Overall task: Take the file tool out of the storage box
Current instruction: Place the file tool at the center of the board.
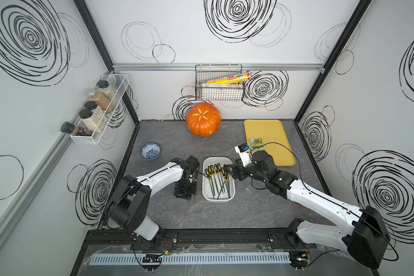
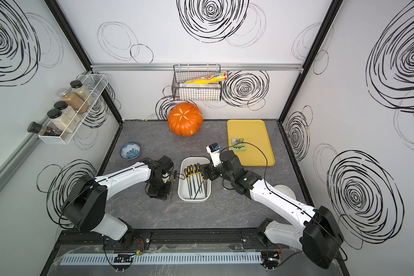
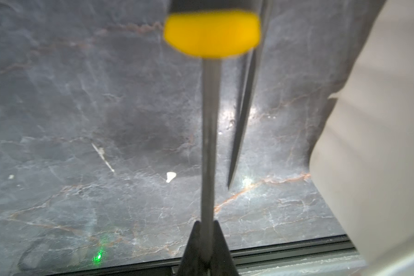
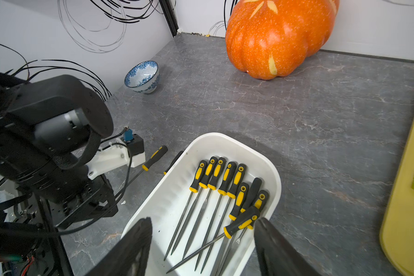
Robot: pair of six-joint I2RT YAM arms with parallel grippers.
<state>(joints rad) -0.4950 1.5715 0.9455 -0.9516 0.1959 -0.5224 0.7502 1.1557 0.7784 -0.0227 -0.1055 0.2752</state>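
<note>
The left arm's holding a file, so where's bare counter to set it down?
Bare counter: between the pumpkin and the storage box, and between the box and the front rail. Crowded: the strip between the left gripper and the box, where another file sits, and around the right gripper.

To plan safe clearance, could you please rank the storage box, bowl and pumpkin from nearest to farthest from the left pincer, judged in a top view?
1. The storage box, immediately right of the left pincer.
2. The bowl, back-left near the side wall.
3. The pumpkin, against the back wall.
</note>
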